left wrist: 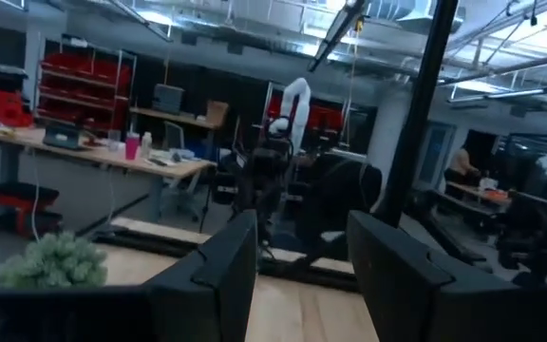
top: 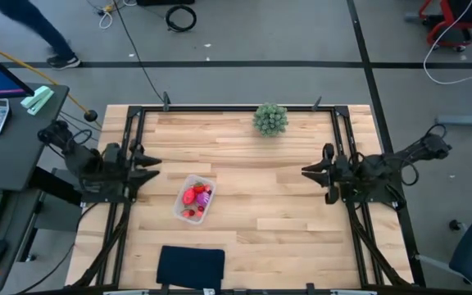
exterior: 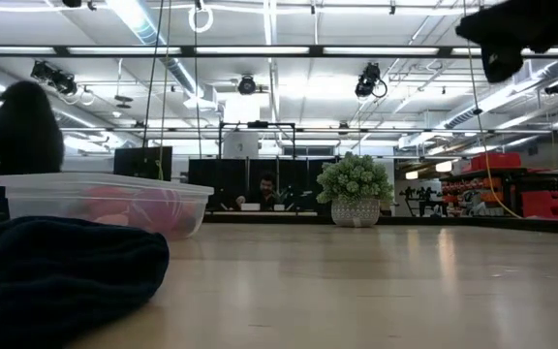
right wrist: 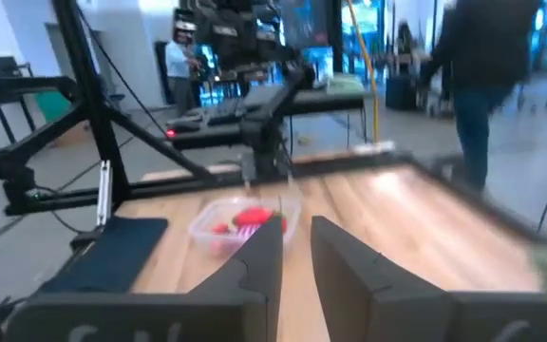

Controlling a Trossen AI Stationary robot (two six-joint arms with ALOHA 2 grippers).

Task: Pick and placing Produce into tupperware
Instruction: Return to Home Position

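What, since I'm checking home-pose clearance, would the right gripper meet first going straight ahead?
Probably the left gripper facing it across the table; the right gripper hangs high, so it likely passes above the tupperware. Depth is unclear.

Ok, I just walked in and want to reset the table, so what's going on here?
Nothing is being handled. The left gripper and right gripper hang open and empty at opposite sides of the table, apart from the tupperware. The produce lies inside the tupperware, nearer the left gripper. A green plant stands at the far edge, a black pad at the near one.
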